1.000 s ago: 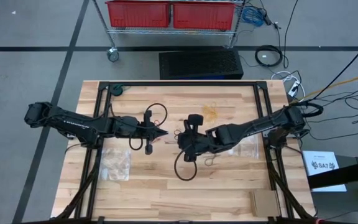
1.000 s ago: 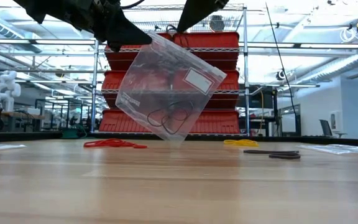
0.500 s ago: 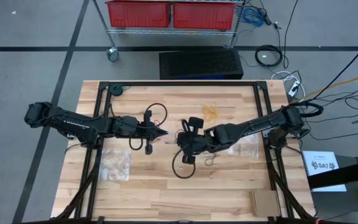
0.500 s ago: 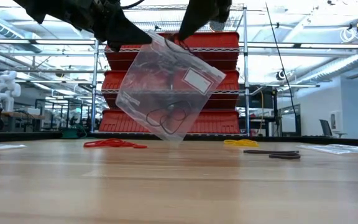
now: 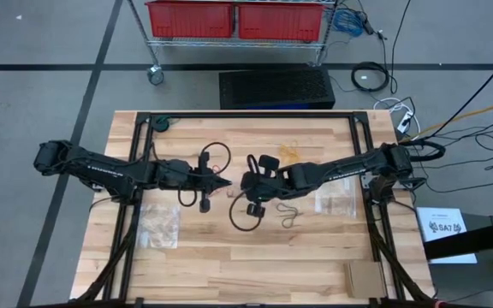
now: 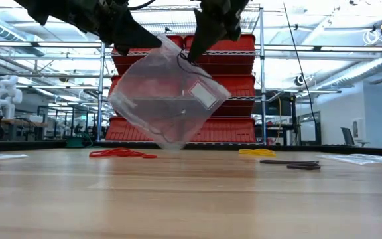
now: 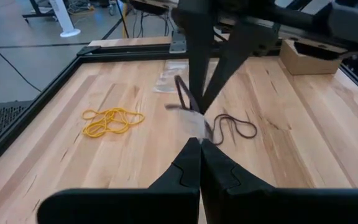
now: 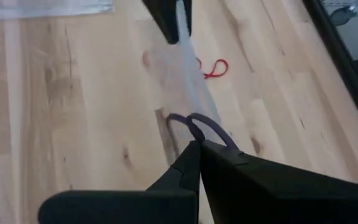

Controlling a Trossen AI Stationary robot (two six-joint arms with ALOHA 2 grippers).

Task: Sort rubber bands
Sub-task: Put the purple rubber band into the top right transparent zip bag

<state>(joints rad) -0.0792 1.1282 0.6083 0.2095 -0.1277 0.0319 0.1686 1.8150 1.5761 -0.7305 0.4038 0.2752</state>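
High view: arms converged mid-table.

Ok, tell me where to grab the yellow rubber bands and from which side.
Pinch the yellow rubber bands at the dense middle of their clump, where strands cross. They lie flat and loose on the table, clear of the other colours, so coming straight down from above, fingers straddling the tangle, probably works best.

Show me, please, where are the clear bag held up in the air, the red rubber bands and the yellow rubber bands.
clear bag (image 6: 168, 106): low view, middle of its clear face.
red rubber bands (image 6: 119, 153): low view, middle of the heap.
yellow rubber bands (image 7: 109, 121): left wrist view, centre of the tangle.
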